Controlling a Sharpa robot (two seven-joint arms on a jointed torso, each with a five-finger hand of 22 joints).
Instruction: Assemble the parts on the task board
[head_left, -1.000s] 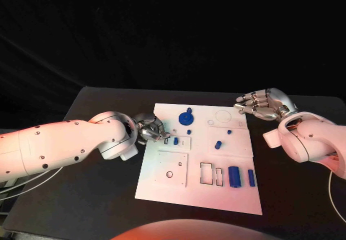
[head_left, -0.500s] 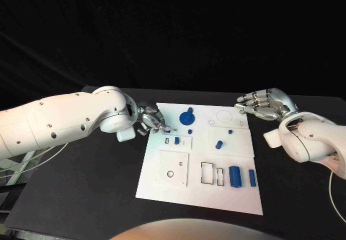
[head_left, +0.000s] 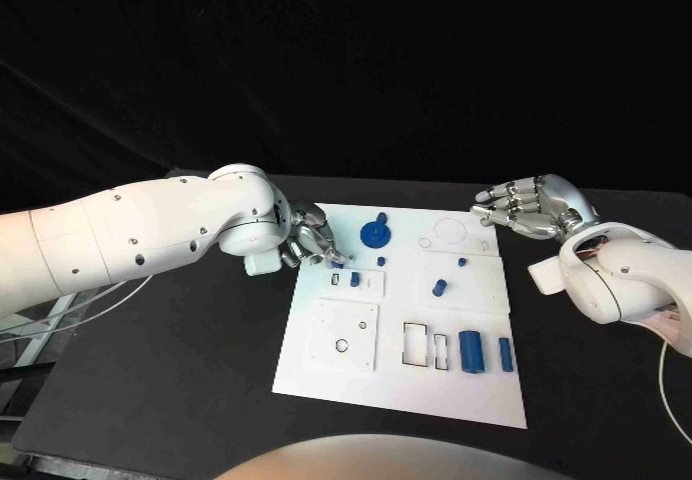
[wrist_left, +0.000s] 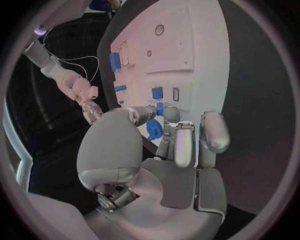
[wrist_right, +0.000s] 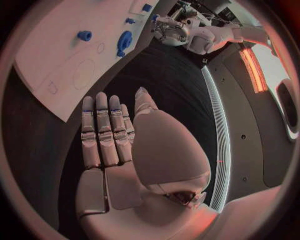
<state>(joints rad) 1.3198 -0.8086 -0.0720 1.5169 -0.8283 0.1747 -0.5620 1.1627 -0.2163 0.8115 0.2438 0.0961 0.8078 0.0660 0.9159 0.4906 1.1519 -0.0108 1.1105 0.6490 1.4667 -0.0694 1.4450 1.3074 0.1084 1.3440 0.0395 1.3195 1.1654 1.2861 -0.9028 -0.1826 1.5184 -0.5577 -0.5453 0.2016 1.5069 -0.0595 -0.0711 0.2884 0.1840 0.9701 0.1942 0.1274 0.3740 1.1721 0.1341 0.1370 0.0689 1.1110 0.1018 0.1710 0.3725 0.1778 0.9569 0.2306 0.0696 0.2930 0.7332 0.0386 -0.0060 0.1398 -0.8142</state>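
Note:
The white task board (head_left: 351, 372) lies in the middle of the black table. On it are a blue gear (head_left: 375, 235) at the far end, small blue pegs (head_left: 436, 289) in the middle and two blue cylinders (head_left: 470, 351) near the front right. My left hand (head_left: 310, 243) hovers at the board's far left edge, its fingers spread over the edge beside the gear, holding a small blue piece. In the left wrist view the hand (wrist_left: 187, 145) has bent fingers, and the gear (wrist_left: 152, 130) shows between thumb and fingers. My right hand (head_left: 526, 210) hangs empty off the board's far right corner, its fingers (wrist_right: 103, 130) side by side.
Recessed slots (head_left: 414, 343) and a small ring (head_left: 340, 347) mark the board's near half. Bare black table (head_left: 173, 380) surrounds the board on all sides. My bulky left forearm (head_left: 130, 245) spans the table's left part.
My left arm has swung farther away, turning the hand almost on the spot. The right hand has stayed put.

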